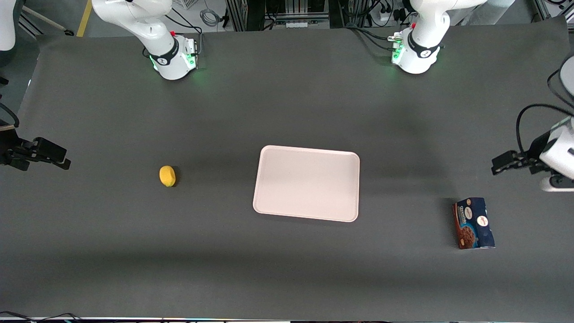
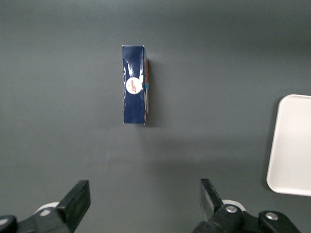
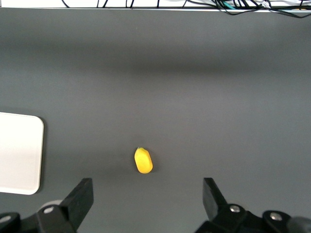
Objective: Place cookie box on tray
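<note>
The cookie box [image 1: 474, 223], a small dark-blue carton with a brown cookie picture and round red-white logos, lies on the table toward the working arm's end. The left wrist view shows its narrow blue side [image 2: 134, 85]. The tray [image 1: 307, 183], large, flat and pale pinkish-white, sits mid-table with nothing on it; one rounded end shows in the left wrist view [image 2: 291, 145]. My gripper [image 1: 496, 165] hangs above the table, farther from the front camera than the box and apart from it. It is open and empty [image 2: 144, 194].
A small yellow lump [image 1: 167, 176] lies on the dark table mat toward the parked arm's end, beside the tray; it also shows in the right wrist view [image 3: 143, 160]. The two arm bases [image 1: 415, 54] stand at the table's edge farthest from the front camera.
</note>
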Tool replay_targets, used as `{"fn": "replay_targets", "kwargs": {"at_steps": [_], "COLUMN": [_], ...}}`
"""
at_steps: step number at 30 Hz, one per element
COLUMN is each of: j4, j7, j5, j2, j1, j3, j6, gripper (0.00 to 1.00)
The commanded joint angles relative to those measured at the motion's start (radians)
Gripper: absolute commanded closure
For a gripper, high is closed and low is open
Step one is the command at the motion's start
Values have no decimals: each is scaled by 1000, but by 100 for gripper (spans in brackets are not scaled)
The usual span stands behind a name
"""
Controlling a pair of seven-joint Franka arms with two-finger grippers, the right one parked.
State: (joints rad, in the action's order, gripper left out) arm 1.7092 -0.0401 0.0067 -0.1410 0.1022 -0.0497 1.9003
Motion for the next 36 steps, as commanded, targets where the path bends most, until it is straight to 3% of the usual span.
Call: {"fn": "replay_targets", "kwargs": {"at_steps": [1,16,27,36], "j4": [-6,-6,-6,-6], "j7": [-14,-15,-17,-17], "j5": [12,12,50,52], "j2": [-81,-255,-364,-419], "j1": [-4,2,2,2], "j3": [10,22,22,22], "j6": [74,272,417,465], "gripper": [0,0,0,0]}}
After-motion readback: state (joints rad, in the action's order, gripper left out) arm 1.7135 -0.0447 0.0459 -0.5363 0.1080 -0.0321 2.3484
